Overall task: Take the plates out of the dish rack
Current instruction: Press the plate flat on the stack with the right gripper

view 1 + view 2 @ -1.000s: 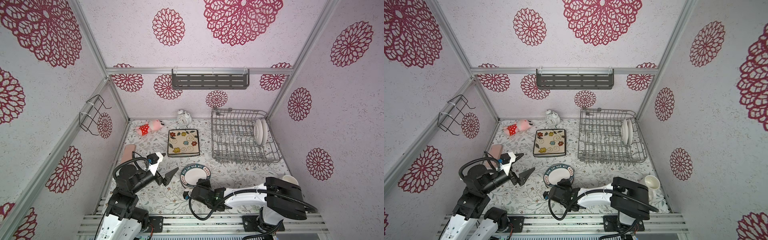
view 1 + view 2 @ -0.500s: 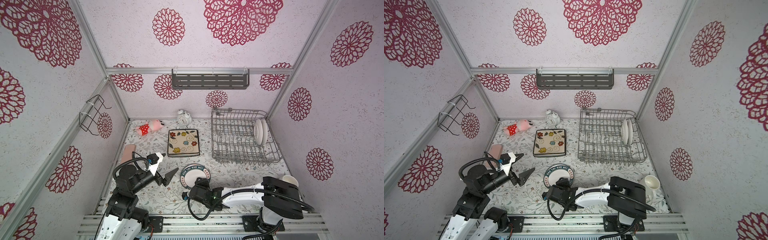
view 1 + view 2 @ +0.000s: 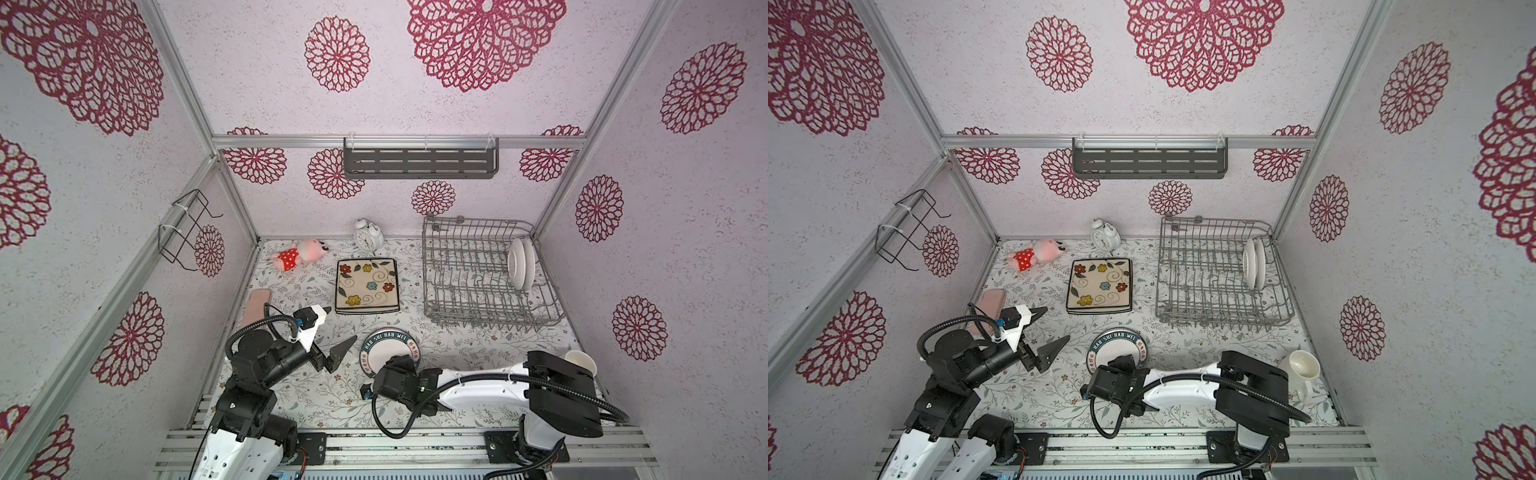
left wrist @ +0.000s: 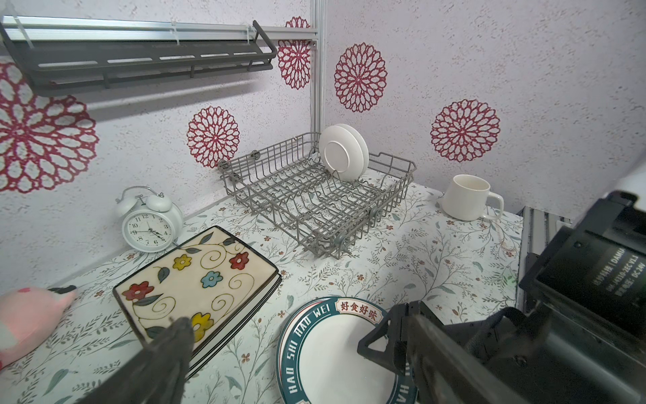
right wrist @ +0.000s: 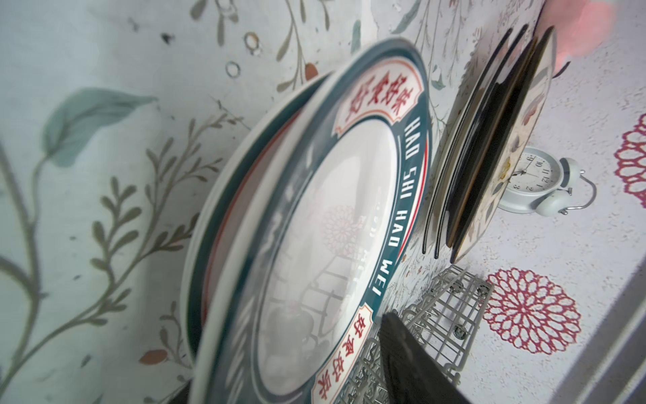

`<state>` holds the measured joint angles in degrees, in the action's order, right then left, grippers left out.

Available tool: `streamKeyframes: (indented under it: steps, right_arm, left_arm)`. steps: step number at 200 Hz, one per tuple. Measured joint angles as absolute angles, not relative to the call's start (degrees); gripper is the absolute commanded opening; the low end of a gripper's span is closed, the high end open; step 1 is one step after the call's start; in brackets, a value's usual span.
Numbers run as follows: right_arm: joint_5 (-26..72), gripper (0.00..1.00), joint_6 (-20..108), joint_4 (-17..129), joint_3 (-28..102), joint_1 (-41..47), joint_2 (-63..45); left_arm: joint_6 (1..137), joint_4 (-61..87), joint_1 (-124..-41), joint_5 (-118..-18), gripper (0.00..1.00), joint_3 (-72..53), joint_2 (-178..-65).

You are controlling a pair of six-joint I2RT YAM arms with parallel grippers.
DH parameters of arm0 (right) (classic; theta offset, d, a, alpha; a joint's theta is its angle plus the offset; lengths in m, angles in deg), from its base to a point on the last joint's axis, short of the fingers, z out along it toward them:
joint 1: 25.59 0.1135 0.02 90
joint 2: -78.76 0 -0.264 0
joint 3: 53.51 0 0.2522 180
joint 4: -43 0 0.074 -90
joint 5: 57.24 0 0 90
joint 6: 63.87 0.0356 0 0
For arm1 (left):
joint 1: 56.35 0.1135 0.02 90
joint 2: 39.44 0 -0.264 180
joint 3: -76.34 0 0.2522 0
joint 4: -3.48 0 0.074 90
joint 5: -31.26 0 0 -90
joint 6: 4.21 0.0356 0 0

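dish rack (image 3: 490, 322): unmoved since a second ago; well beyond the right gripper (image 3: 401, 361), off to its right.
square plates (image 3: 366, 284): a flat stack, the flower-painted one face up on top, black-edged ones beneath; beyond both grippers, roughly between them; unchanged.
lettered round plates (image 3: 384, 337): two stacked flat, face up, directly under the right gripper; barely shifted.
racked plates (image 3: 519, 266): two white round ones standing on edge at the rack's far right end, leaning slightly, undersides turned toward the left gripper's (image 3: 343, 323) side.
left gripper: spread wide, empty, just left of the round stack; as before.
right gripper: fingers have parted over the past second; the visible finger (image 4: 384, 332) sits clear above the top plate's white centre, pinching nothing.
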<state>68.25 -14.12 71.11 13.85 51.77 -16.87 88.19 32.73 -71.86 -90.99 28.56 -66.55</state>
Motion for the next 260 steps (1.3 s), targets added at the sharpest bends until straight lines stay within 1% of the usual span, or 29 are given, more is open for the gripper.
streamKeyframes:
  steps: [59,104,260]
  right_arm:
    - [63.9,0.65,-12.4,78.1,16.9,50.0,-17.1]
    - [60.0,0.66,-10.3,82.8,20.3,48.2,-18.1]
    - [60.1,0.68,-8.7,89.1,22.4,47.9,-18.2]
  left_arm:
    - [88.2,32.8,-71.9,-91.0,0.97,28.6,-66.4]
    - [88.1,32.8,-71.9,-91.2,0.97,28.6,-66.4]
    - [88.1,32.8,-71.9,-91.2,0.97,28.6,-66.5]
